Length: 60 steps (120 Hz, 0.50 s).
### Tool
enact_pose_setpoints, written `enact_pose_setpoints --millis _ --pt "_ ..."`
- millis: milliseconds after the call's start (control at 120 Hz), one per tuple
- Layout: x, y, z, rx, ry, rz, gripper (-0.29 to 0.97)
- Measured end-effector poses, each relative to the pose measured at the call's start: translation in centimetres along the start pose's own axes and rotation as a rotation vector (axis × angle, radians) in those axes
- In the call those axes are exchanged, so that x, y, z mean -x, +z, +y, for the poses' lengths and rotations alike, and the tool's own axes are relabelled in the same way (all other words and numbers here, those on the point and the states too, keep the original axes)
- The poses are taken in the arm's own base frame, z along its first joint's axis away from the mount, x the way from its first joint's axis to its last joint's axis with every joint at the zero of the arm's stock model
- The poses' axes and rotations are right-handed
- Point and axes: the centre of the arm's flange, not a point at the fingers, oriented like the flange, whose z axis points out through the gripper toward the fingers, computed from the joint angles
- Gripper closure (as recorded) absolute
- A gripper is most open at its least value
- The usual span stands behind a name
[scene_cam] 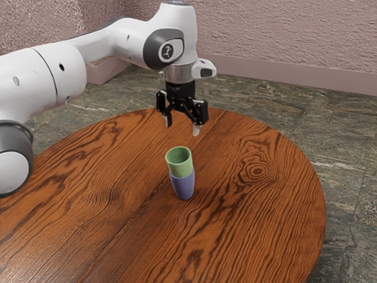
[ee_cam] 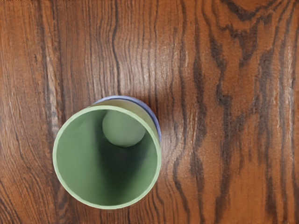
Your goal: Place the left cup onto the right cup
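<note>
A green cup [scene_cam: 179,160] sits nested upright inside a blue-violet cup [scene_cam: 183,185] near the middle of the round wooden table [scene_cam: 88,194]. My black gripper [scene_cam: 182,125] hangs open a short way above the stacked cups, with nothing between its fingers. From the wrist view I look straight down into the green cup [ee_cam: 107,158], and a thin arc of the blue-violet cup's rim [ee_cam: 154,119] peeks out behind it.
The table's rim [scene_cam: 321,200] curves round at the exterior view's right, with a stone floor [scene_cam: 347,135] beyond it. A pink wall [scene_cam: 283,29] runs along the back. Bare wood surrounds the cups on all sides.
</note>
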Motion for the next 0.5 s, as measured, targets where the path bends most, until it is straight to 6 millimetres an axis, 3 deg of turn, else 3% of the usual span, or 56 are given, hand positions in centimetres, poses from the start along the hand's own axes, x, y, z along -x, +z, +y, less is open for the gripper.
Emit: enact_pose_setpoints --millis 267,367,500 --pt "2.7 -4.4 -0.6 0.006 0.077 0.037 0.02" --pt "5.2 -6.6 -1.6 0.006 0.123 0.051 0.02" --pt "8.7 -9.9 -4.3 0.000 0.146 0.087 0.02"
